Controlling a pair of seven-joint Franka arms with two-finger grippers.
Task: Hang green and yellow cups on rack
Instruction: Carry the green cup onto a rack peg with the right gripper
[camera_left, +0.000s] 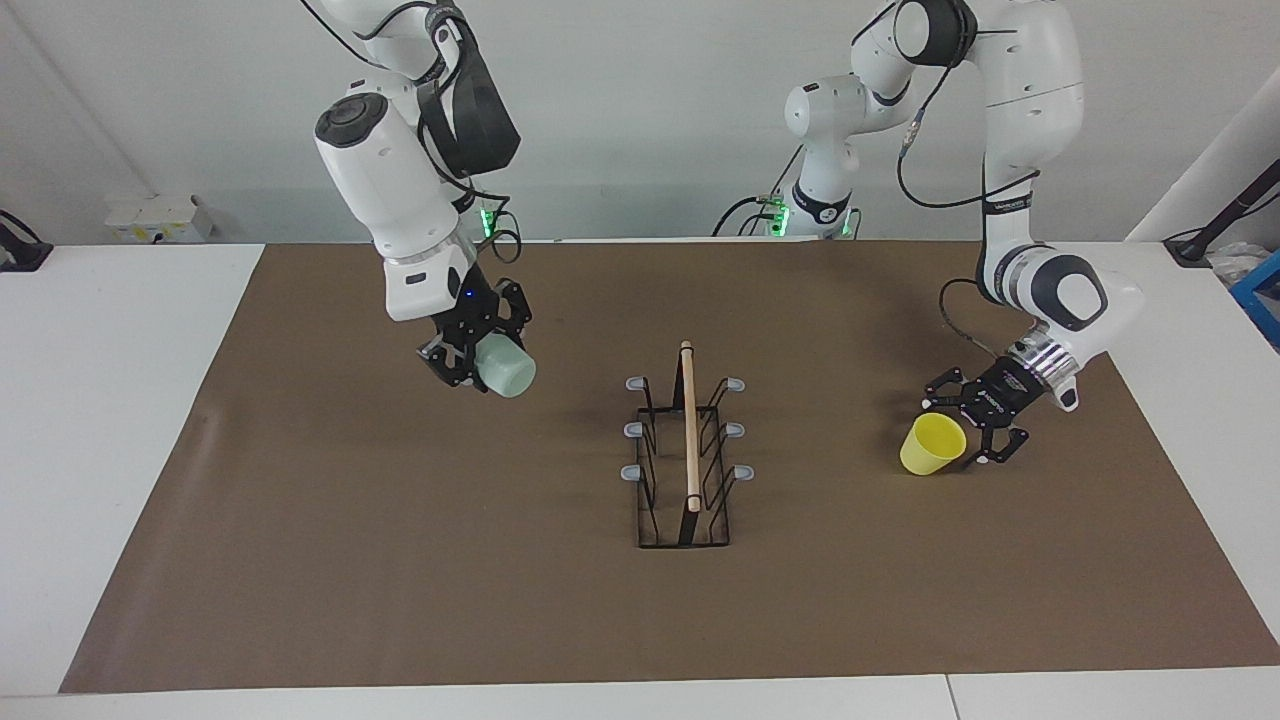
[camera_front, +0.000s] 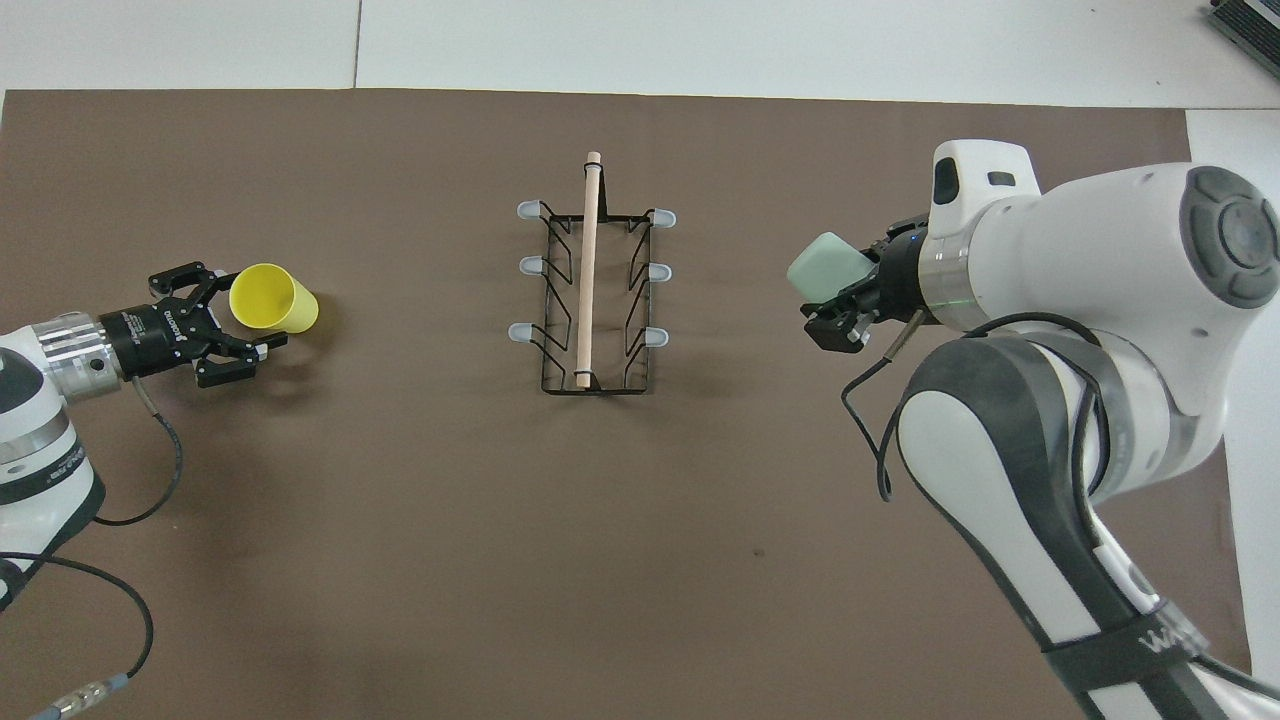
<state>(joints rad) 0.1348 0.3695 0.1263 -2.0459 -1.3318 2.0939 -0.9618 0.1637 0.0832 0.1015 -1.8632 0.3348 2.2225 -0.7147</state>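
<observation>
The rack (camera_left: 690, 430) stands in the middle of the brown mat, its wooden rod along the top and grey-tipped pegs on both sides; it also shows in the overhead view (camera_front: 589, 270). My right gripper (camera_left: 468, 362) is shut on the pale green cup (camera_left: 508, 367) and holds it tilted in the air over the mat, toward the right arm's end (camera_front: 826, 268). The yellow cup (camera_left: 932, 445) stands upright on the mat toward the left arm's end (camera_front: 275, 298). My left gripper (camera_left: 968, 425) is open, low, with the cup's rim at its fingertips (camera_front: 238, 312).
The brown mat (camera_left: 400, 560) covers most of the white table (camera_left: 110, 420). A small white box (camera_left: 155, 218) sits at the table's edge near the right arm's base. A blue object (camera_left: 1262, 290) lies at the left arm's end.
</observation>
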